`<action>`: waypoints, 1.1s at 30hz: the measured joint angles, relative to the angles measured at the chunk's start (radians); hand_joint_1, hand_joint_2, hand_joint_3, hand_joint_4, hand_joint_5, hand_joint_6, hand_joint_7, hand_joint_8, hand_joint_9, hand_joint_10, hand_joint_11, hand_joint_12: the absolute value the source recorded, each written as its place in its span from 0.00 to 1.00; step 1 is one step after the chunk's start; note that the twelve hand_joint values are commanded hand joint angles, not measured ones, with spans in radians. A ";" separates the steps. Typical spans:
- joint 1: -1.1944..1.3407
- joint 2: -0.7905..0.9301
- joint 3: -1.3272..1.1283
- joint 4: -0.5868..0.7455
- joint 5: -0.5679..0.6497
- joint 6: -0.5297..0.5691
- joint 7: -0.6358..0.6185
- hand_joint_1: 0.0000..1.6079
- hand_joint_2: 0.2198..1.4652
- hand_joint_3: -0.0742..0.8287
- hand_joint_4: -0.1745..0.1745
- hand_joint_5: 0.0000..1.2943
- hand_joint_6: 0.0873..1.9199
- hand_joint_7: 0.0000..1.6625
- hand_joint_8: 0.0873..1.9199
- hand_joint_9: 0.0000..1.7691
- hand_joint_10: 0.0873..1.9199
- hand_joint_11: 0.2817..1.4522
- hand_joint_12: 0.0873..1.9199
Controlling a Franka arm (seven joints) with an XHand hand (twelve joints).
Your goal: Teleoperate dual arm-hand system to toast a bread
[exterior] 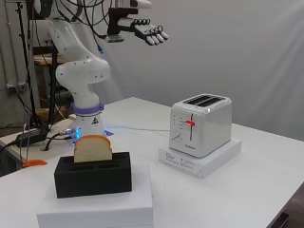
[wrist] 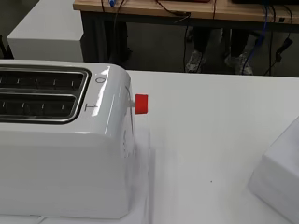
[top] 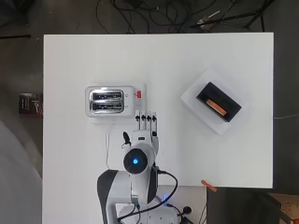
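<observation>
A white two-slot toaster [top: 106,101] [exterior: 202,123] [wrist: 60,140] with a red lever [top: 138,94] [exterior: 190,123] [wrist: 141,103] stands on a flat white box at the table's left middle; both slots look empty. A slice of bread [exterior: 92,148] [top: 217,107] stands upright in a black holder [exterior: 92,178] [top: 218,101] on a white block at the right. The hand [top: 146,122] [exterior: 145,29] hovers high above the table, just below the toaster's lever end in the overhead view, fingers straight, holding nothing.
The white block [top: 214,100] [exterior: 95,209] under the holder sits tilted on the right of the table. An orange-handled tool [top: 209,185] [exterior: 34,163] lies at the table's near edge. Cables run by the arm's base [top: 154,205].
</observation>
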State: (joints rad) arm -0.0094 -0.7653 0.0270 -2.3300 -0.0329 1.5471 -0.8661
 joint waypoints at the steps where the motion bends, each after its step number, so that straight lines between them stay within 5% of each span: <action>1: -0.003 0.009 0.021 0.027 -0.017 -0.011 0.019 0.09 0.77 0.08 0.40 0.16 0.00 0.19 0.00 0.23 0.00 0.11 0.00; 6: -0.018 0.059 0.106 0.198 -0.081 -0.060 0.090 0.10 0.77 0.08 0.35 0.18 0.00 0.20 0.00 0.24 0.00 0.11 0.00; 16: -0.042 0.190 0.054 0.280 -0.078 -0.148 0.117 0.09 0.77 0.08 0.15 0.19 0.00 0.24 0.00 0.28 0.00 0.14 0.00; 25: -0.077 0.276 -0.189 0.270 -0.153 -0.128 0.080 0.07 0.77 0.08 0.17 0.20 0.00 0.23 0.00 0.27 0.00 0.11 0.00; 33: -0.096 0.500 -0.314 0.323 -0.176 -0.115 0.021 0.06 0.73 0.07 0.31 0.27 0.00 0.28 0.00 0.34 0.00 0.16 0.00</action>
State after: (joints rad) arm -0.1051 -0.2649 -0.2871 -2.0074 -0.2092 1.4323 -0.8452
